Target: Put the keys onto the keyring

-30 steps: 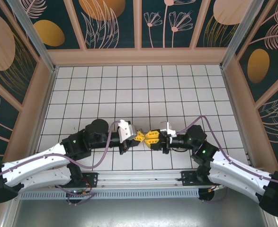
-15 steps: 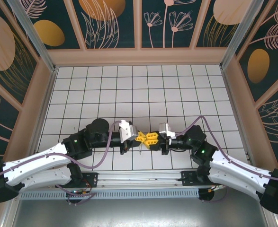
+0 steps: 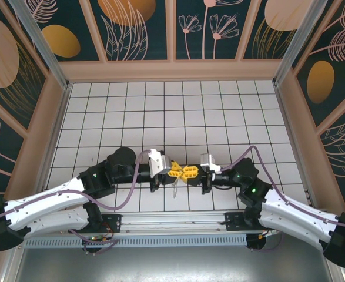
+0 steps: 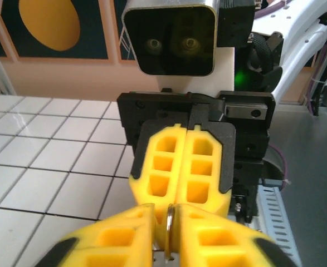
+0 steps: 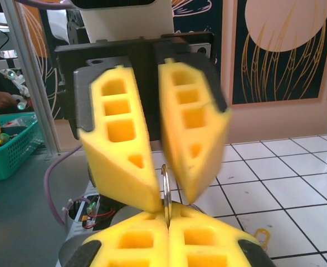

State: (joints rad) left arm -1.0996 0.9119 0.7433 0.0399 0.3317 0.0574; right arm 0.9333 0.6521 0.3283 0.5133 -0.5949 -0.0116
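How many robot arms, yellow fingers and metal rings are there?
robot arms: 2
yellow fingers: 4
metal ring: 1
Total: 7

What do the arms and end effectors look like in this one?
The left arm and right arm have white shells, black joints, a green light and a purple cable. The left end effector and right end effector each carry two yellow fingers with rectangular cut-outs.
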